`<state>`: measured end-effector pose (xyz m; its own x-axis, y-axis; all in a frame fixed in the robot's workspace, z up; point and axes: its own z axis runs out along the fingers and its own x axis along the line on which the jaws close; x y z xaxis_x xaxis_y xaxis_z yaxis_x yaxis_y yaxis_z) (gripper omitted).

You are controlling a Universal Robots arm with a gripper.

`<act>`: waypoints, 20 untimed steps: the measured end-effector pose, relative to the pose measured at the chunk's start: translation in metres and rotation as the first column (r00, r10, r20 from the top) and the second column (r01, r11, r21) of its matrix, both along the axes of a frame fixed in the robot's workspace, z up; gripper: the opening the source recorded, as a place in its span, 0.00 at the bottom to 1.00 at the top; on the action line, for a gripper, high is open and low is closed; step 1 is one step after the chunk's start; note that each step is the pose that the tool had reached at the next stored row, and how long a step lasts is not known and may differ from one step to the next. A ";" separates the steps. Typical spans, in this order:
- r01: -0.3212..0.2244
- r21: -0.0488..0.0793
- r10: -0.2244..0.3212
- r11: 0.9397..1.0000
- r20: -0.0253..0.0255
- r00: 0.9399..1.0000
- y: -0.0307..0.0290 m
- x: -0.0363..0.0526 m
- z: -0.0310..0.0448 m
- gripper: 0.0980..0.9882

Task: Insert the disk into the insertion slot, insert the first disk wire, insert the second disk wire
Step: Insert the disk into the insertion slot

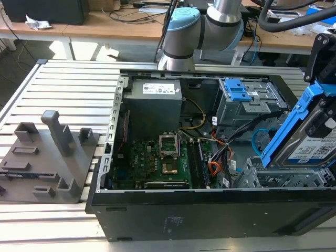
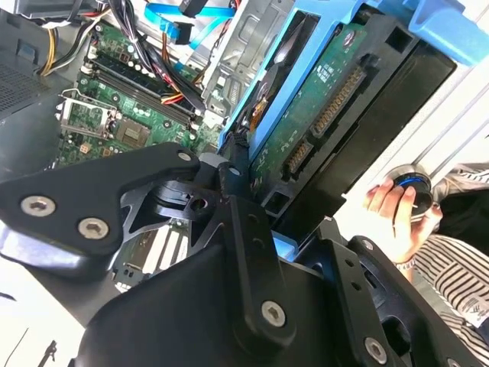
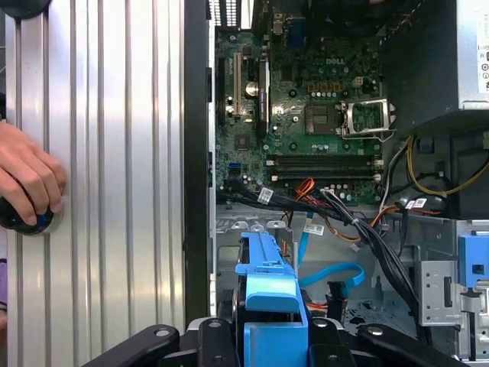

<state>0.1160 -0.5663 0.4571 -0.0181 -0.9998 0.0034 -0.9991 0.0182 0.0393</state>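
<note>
The disk [image 1: 311, 140], a silver drive with a white label in a bright blue carrier, hangs tilted over the front corner of the open computer case at the exterior view's right. My gripper [image 1: 321, 86] is shut on its upper end. Just below its lower edge sits the insertion slot [image 1: 273, 179], a grey perforated cage. The second wrist view shows the disk's green circuit-board underside [image 2: 313, 115]. In the first wrist view the blue carrier [image 3: 267, 287] stands between my fingers [image 3: 210, 340], above the cage's edge [image 3: 241, 225]. A blue flat wire [image 3: 332, 271] and black wires [image 3: 382, 252] lie loose beside the cage.
A taller grey cage with a blue bracket [image 1: 237, 90] stands behind the slot. The motherboard [image 1: 157, 160] and power supply [image 1: 155, 102] fill the case. A grey fixture [image 1: 50, 157] sits on the slatted table. A person's hand [image 3: 27, 180] rests on a control outside the case wall.
</note>
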 end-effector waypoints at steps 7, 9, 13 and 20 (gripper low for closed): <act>0.000 0.000 0.000 1.000 0.000 1.000 0.0000 0.0000 -0.0050 0.30; 0.000 0.000 0.000 1.000 0.000 1.000 0.0000 0.0000 -0.0059 0.30; 0.000 0.000 0.000 1.000 0.000 1.000 0.0000 0.0000 -0.0090 0.30; 0.000 0.000 0.000 1.000 0.000 1.000 0.0030 0.0001 -0.0130 0.30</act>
